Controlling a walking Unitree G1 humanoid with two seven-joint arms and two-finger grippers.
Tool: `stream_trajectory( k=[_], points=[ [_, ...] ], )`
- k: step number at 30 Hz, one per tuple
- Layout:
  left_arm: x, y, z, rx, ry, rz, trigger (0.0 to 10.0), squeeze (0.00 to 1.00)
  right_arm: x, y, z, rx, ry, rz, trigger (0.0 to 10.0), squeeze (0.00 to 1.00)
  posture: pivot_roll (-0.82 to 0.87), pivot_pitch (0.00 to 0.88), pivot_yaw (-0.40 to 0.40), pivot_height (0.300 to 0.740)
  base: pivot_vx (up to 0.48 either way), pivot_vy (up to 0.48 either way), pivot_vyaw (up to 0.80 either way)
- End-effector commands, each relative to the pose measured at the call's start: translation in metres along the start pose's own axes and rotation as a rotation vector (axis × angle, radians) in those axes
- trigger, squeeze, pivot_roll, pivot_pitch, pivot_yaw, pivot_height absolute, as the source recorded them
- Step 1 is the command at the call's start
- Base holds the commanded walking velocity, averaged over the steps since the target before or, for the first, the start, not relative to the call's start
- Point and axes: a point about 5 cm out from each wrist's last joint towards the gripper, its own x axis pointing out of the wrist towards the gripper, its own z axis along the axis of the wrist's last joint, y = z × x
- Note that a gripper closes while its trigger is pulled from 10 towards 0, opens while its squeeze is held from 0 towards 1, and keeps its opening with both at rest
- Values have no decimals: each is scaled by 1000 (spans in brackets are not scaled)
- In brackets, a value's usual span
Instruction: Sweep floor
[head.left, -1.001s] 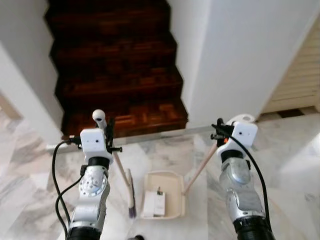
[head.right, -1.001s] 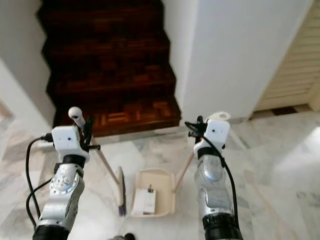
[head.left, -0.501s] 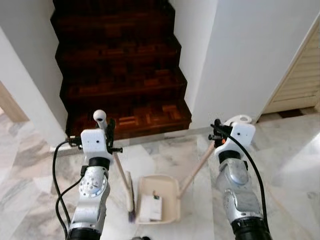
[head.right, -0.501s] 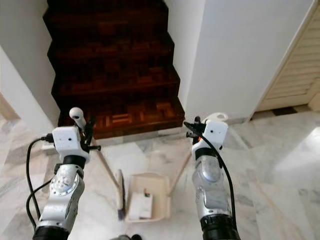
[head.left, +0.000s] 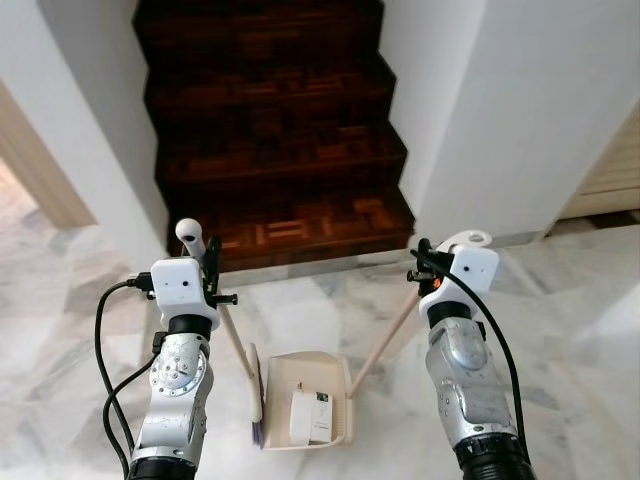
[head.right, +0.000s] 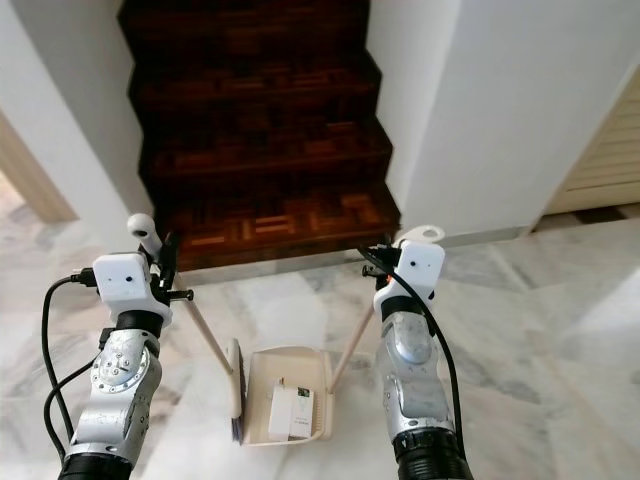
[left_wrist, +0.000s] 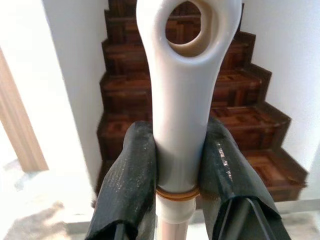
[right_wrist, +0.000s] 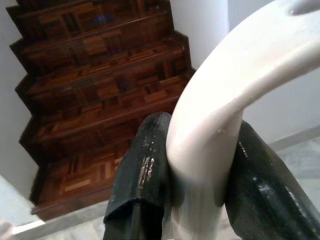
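My left gripper (head.left: 207, 262) is shut on the white top end of the broom handle (left_wrist: 182, 95), whose black fingers (left_wrist: 130, 180) press it from both sides. The pale stick runs down to the broom head (head.left: 256, 392) on the marble floor. My right gripper (head.left: 428, 270) is shut on the curved white grip of the dustpan handle (right_wrist: 225, 105). Its stick slants down to the cream dustpan (head.left: 282, 372), which lies on the floor between my arms. A small white box (head.left: 312, 417) lies inside the pan. The broom head stands right beside the pan's left side.
A dark wooden staircase (head.left: 275, 130) rises straight ahead, its bottom step close beyond the dustpan. White walls (head.left: 520, 110) flank it on both sides. A wooden door frame (head.left: 45, 160) stands at the left. Marble floor (head.left: 570, 330) spreads to the right.
The camera view has shifted, so the stairs now sit further right. Both grippers keep their holds; broom and dustpan stay together between my arms.
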Motion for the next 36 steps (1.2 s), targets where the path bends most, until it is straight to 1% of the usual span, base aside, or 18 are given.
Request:
stream_trajectory(
  k=[1,11,19,22,30,32,36],
  points=[
    [3,-3,10,-5,-45,-7,10000,0,3,-2,11,21,-51,-8,10000,0,81,74,26,740,0,326,0],
    [3,-2,10,-3,-45,-2,10000,0,2,0,12,6,-53,1,10000,0,84,76,24,740,0,323,0],
    [3,-2,10,-1,-47,3,10000,0,2,2,10,17,-44,15,10000,0,85,78,24,740,0,322,0],
    [3,-1,11,-2,-47,2,10000,0,2,2,11,4,-49,9,10000,0,87,83,25,740,0,325,0],
    [4,-1,11,1,-47,1,10000,0,2,1,11,9,-52,6,10000,0,92,93,29,740,0,324,673],
    [4,-1,11,0,-46,1,10000,0,2,2,10,29,-48,6,10000,0,90,95,30,740,0,322,0],
    [4,-1,11,-2,-45,0,10000,0,1,2,10,17,-46,8,10000,0,90,95,30,740,0,322,0]
  ],
)
